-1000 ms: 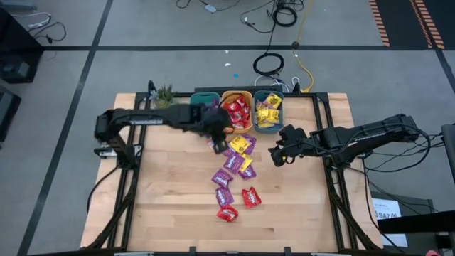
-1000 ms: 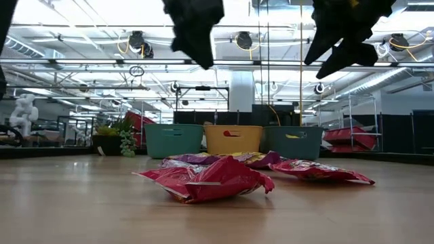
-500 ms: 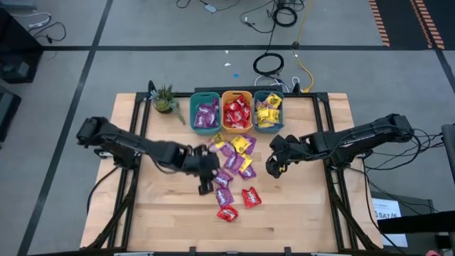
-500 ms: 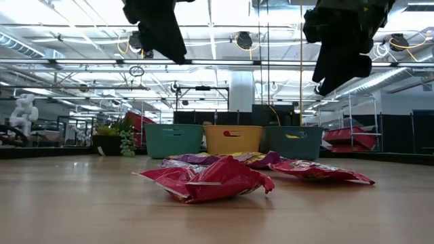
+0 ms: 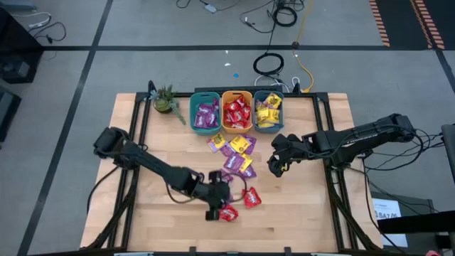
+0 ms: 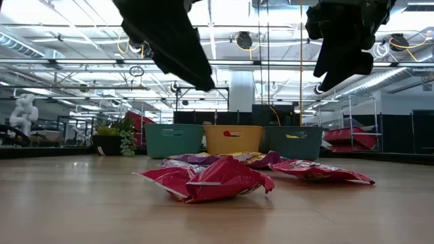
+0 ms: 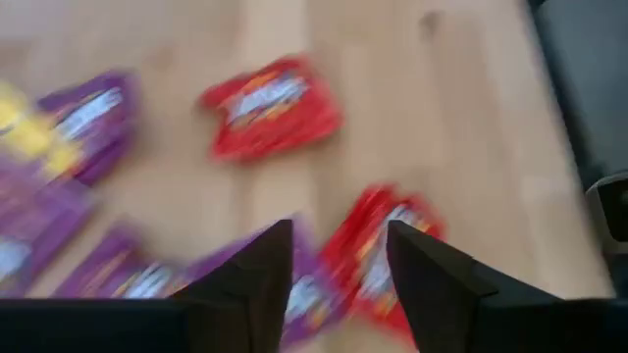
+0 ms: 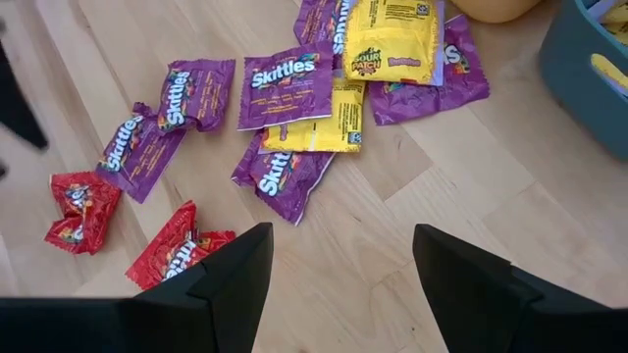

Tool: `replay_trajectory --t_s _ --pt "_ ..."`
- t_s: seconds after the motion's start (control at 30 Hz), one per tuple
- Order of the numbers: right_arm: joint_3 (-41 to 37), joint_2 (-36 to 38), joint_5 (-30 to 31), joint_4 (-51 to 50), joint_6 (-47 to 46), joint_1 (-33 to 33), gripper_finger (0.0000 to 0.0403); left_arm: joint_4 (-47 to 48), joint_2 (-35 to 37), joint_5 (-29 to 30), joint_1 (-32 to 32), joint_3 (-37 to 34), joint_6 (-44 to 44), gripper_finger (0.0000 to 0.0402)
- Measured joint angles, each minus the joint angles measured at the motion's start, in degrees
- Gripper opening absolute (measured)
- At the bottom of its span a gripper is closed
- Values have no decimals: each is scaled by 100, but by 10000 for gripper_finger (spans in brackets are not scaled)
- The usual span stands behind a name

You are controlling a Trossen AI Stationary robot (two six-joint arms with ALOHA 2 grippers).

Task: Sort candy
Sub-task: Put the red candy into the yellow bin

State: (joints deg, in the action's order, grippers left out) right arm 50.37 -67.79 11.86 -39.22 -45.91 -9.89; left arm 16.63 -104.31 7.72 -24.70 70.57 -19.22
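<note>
Loose candy packets, purple, yellow and red, lie flat in a string [image 5: 234, 160] down the middle of the wooden table. Two red packets [image 5: 250, 197] [image 5: 227, 212] lie nearest the near edge. My left gripper [image 5: 215, 203] hangs open above them. In its wrist view a red packet [image 7: 388, 250] and a purple one show past the gap between its fingers [image 7: 339, 235]. In the low view it [image 6: 173, 41] is well clear of the table. My right gripper [image 5: 274, 165] [image 8: 341, 245] waits open in the air to the right of the pile, over bare wood.
Three bins stand in a row at the far edge: teal with purple packets [image 5: 206, 112], orange with red ones [image 5: 237, 112], teal with yellow ones [image 5: 268, 110]. A small potted plant [image 5: 165, 99] stands left of them. Bare wood [image 5: 163, 220] lies to the near left and near right.
My left gripper has swung from beside the bins toward the table's near edge and down, ending over the two red packets. My right gripper has stayed in place and turned a little about its own line. No packet has moved.
</note>
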Motion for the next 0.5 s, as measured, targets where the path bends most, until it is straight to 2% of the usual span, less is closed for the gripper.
replay_trajectory --t_s 0.1,0.23,0.37,0.5 --pt "0 3 -2 -4 -229 0 238 -853 -329 5 -220 2 91 200" --pt "0 4 -7 6 -421 -2 238 -1620 -807 140 -455 4 994 217" --pt "0 4 -18 78 -559 -2 238 -1725 -1346 228 -551 7 1205 219" --pt "0 4 -25 163 -623 -2 238 -1725 -1785 382 -543 41 758 218"
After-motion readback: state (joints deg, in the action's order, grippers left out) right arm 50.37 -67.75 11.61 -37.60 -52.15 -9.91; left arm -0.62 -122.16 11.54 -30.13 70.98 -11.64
